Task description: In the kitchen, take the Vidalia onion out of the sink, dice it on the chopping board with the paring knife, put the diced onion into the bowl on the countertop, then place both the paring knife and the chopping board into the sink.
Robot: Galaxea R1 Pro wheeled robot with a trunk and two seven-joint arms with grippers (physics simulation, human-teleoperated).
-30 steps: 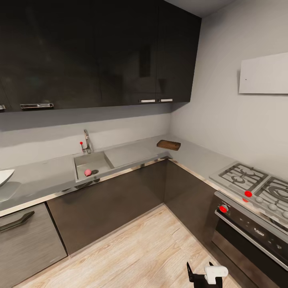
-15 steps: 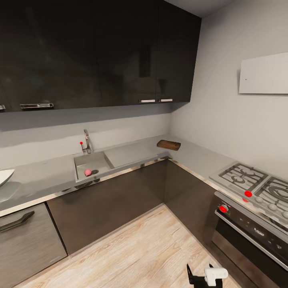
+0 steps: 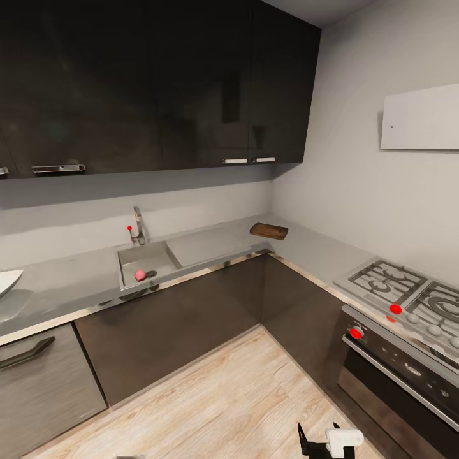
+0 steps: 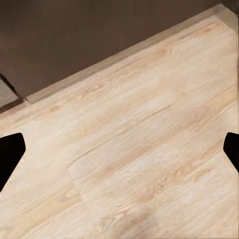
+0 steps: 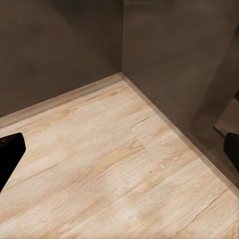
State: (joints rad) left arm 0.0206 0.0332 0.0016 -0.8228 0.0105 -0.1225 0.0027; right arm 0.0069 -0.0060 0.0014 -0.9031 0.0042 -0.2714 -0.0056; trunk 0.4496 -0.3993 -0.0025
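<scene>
Evidently none of the task has been carried out yet, as judged from the layout. The onion is seen lying in the sink, just beside the drain, below the faucet. The board is set flat on the countertop at the far corner, well right of the sink. The bowl is shown at the left edge, partly cut off. No knife can be made out. All steps are thus left: fetching, dicing, filling the bowl, clearing into the sink.

The right gripper is shown low over the wooden floor, well apart from the counter; in both wrist views dark fingertips are seen spread wide at the frame edges, with nothing held between them. A stove and oven are placed along the right. Dark cabinets stand beneath the counter; open floor lies between robot and sink.
</scene>
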